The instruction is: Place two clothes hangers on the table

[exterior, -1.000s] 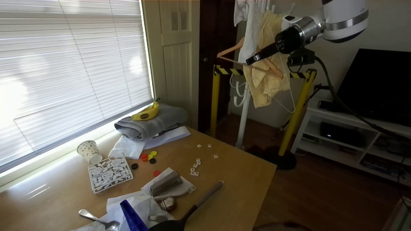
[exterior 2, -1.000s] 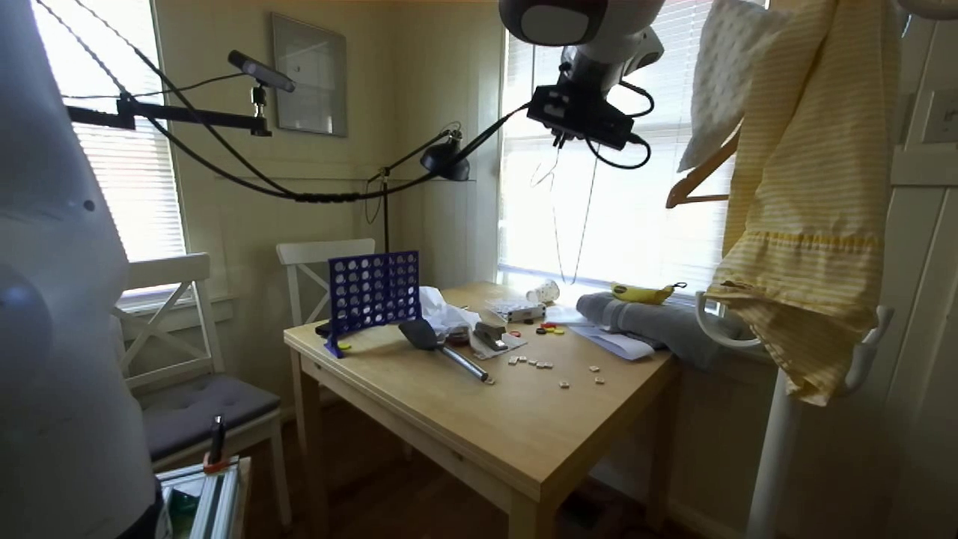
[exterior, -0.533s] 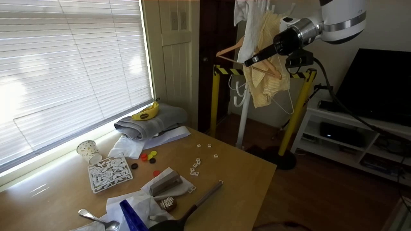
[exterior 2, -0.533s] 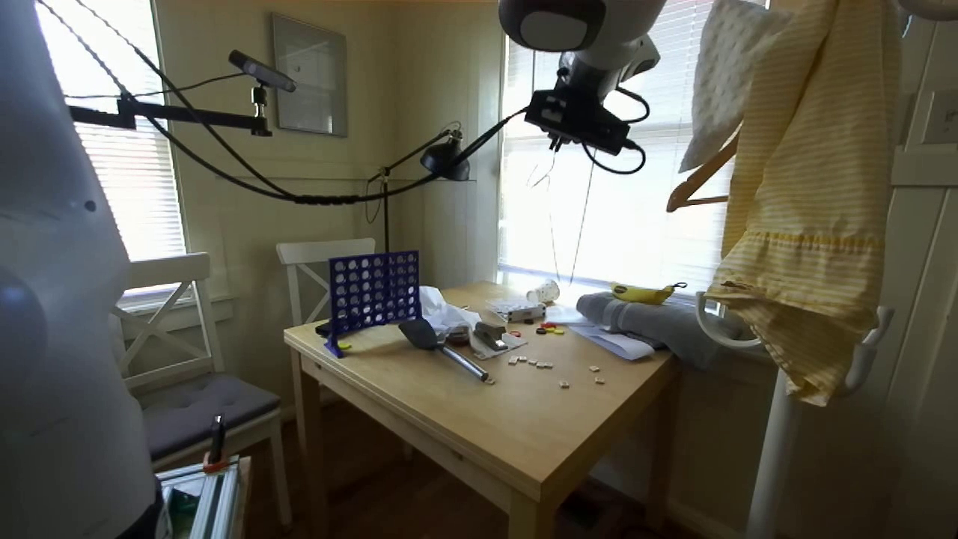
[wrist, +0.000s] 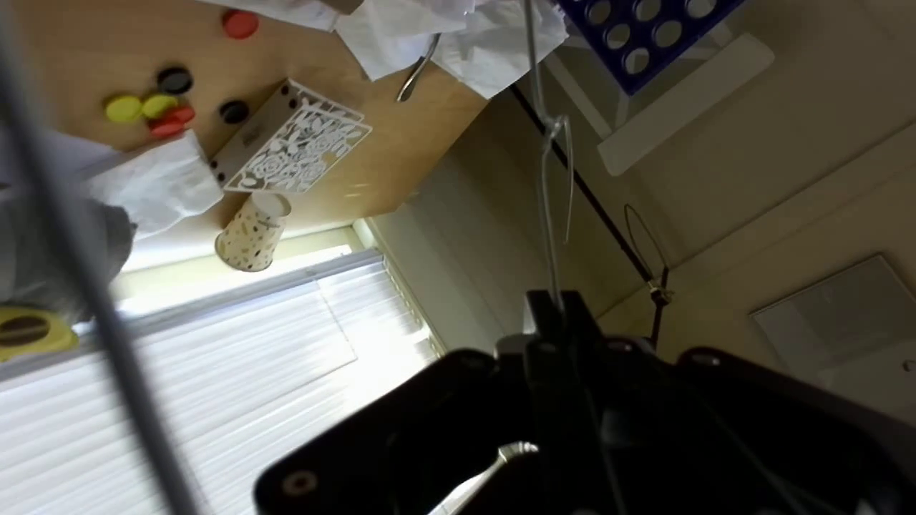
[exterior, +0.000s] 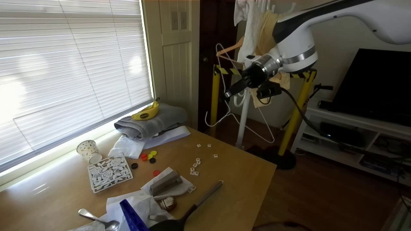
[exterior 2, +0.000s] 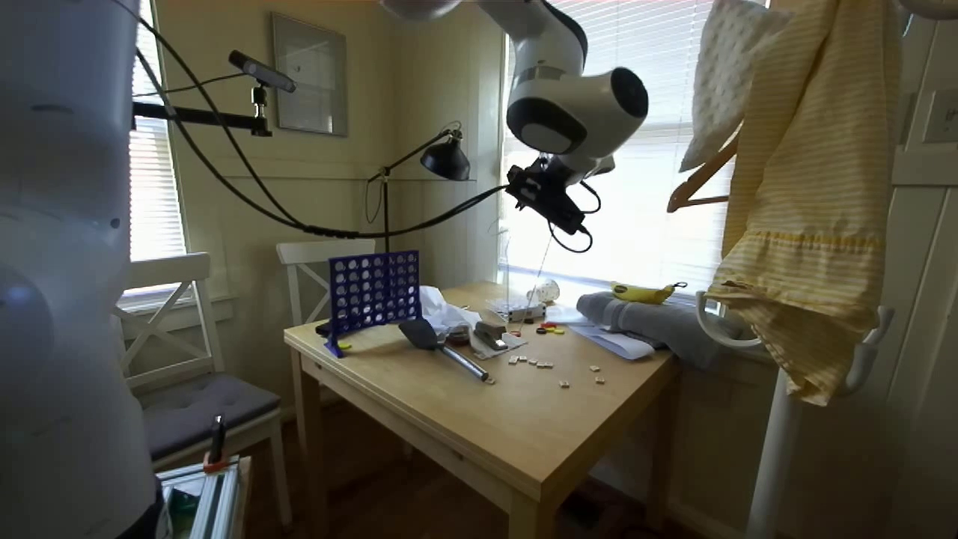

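Up in the air, higher than the table (exterior: 244,179), in an exterior view: my gripper (exterior: 226,95) pinches a wire hanger (exterior: 228,113), hook dangling lower left of it, one corner up, the other slanting down right. Behind: wooden hanger (exterior: 232,48) at the coat rack (exterior: 241,138). On the tabletop: letter tiles (exterior: 195,165), stapler (exterior: 166,183), grey towel (exterior: 171,114) with yellow banana-shaped pouch (exterior: 146,112) on it.

Also in an exterior view: black wrist housing (exterior 2: 546,198) hides my grip; faint wire shows below. Blue Connect Four grid (exterior 2: 384,292) stands upright on the table, spatula (exterior 2: 419,335) lying near. Yellow striped garment (exterior 2: 816,187) hangs at right.

Wrist view: my fingers (wrist: 542,315) press together on the wire, hanger's twisted neck beyond them. Patterned paper cup (wrist: 249,232) just beside white rose-cutout holder (wrist: 272,166); coloured discs (wrist: 157,106) near. Blurred grey line (wrist: 105,311) at left, can't tell what.
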`<state>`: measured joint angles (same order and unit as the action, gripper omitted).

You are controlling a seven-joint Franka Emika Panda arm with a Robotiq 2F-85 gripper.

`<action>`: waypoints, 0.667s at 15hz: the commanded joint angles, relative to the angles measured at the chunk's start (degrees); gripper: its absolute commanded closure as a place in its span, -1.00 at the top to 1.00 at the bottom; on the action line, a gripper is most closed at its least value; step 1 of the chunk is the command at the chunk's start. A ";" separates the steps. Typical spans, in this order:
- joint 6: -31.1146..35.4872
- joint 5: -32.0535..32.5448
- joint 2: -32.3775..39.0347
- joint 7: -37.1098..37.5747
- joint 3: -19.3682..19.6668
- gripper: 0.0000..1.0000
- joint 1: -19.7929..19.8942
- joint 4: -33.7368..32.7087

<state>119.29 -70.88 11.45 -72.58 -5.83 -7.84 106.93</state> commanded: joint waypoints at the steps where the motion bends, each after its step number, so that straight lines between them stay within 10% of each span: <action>1: -3.50 -0.24 10.43 2.42 -1.65 -0.98 0.14 -7.52; 10: -10.09 0.79 24.57 13.92 -0.88 -0.98 3.07 -13.89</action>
<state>113.03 -70.82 31.26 -63.80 -6.93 -6.13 97.24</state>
